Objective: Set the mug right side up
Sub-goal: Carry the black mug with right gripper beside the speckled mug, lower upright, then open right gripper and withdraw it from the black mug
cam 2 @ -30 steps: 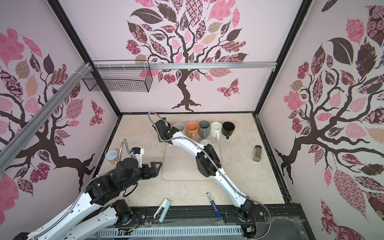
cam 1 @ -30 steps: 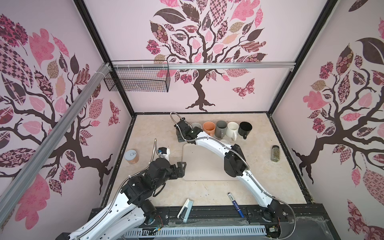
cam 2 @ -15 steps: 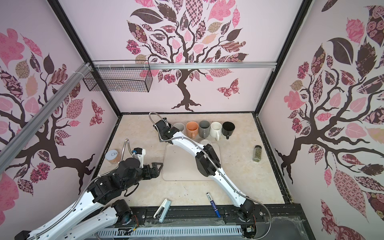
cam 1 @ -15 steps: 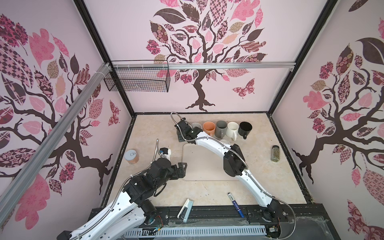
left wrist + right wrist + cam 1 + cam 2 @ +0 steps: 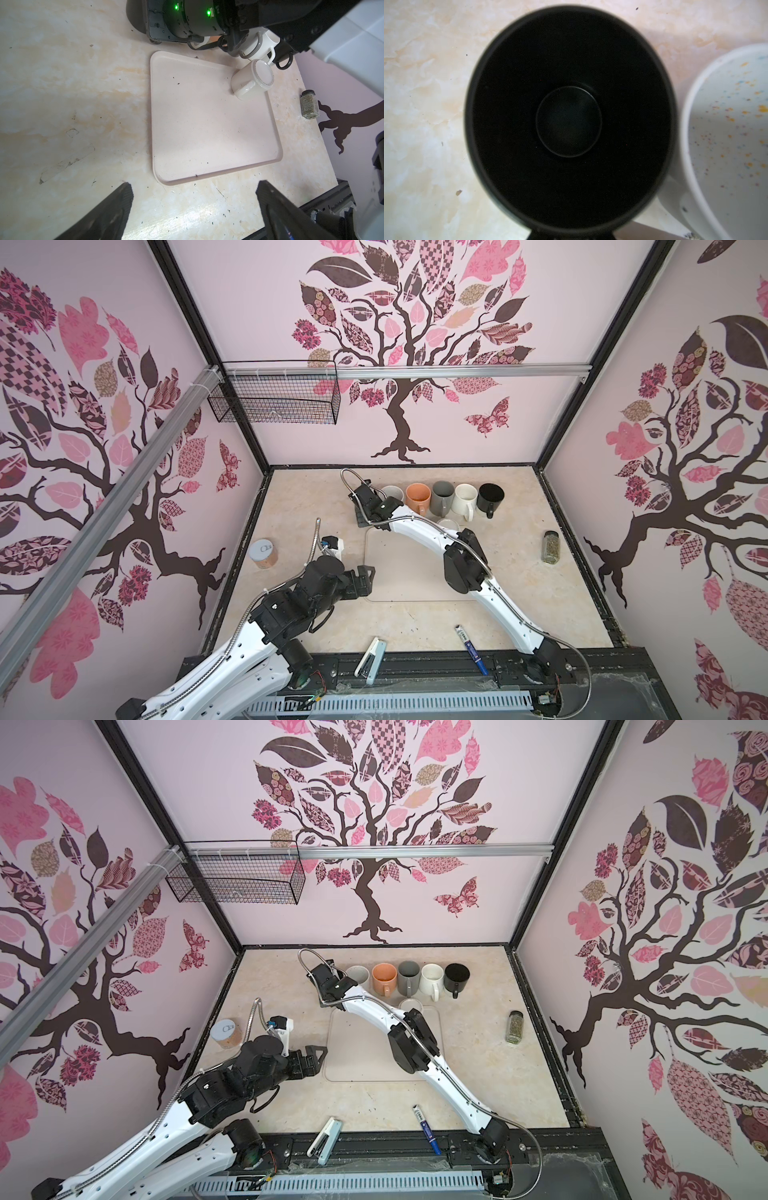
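Black mug [image 5: 569, 120] stands mouth-up directly beneath the right hand [image 5: 363, 510], which looks clenched on it; the released left hand [image 5: 193, 207] hangs well apart, nearer.

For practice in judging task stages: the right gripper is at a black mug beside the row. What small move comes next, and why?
Probably open the right gripper and release: the black mug it is shut on looks upright, mouth up, beside the speckled mug. An upside-down white mug sits on the tray.
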{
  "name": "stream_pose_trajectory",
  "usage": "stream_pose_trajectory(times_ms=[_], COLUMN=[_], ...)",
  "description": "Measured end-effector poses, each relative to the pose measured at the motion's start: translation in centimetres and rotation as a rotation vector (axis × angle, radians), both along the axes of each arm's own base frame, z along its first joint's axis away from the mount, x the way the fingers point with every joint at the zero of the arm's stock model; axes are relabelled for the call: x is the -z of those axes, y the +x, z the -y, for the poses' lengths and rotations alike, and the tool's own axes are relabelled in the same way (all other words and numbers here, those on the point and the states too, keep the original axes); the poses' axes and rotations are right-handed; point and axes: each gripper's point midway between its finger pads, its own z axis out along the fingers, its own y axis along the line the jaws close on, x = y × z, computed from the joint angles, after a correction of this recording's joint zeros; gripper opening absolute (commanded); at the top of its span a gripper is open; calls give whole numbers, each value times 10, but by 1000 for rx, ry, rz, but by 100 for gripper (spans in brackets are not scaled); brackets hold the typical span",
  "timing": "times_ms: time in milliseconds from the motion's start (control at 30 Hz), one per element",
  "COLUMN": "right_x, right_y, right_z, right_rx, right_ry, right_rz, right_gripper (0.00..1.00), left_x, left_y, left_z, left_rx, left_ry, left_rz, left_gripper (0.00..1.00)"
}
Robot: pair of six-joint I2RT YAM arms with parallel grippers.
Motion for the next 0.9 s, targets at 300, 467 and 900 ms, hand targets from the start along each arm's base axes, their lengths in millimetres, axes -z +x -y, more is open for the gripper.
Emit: stream_pose_trajectory(times_ms=[300, 467, 900], right_x=[-9, -9, -112], right_y=[8, 6, -43], right_z=[-1, 0, 47], right_rx=[36, 44, 61], right_ry=[29, 21, 65], right_rz=[41, 54, 182], right_gripper=[40, 42, 50], left_x=[1, -4, -9], left_y=[0, -2, -7], left_z=[0, -2, -3], left_rx=[0, 0, 18], left_ry=[-1, -19, -30], left_rz=[0, 18, 30], left_gripper=[96, 96, 96])
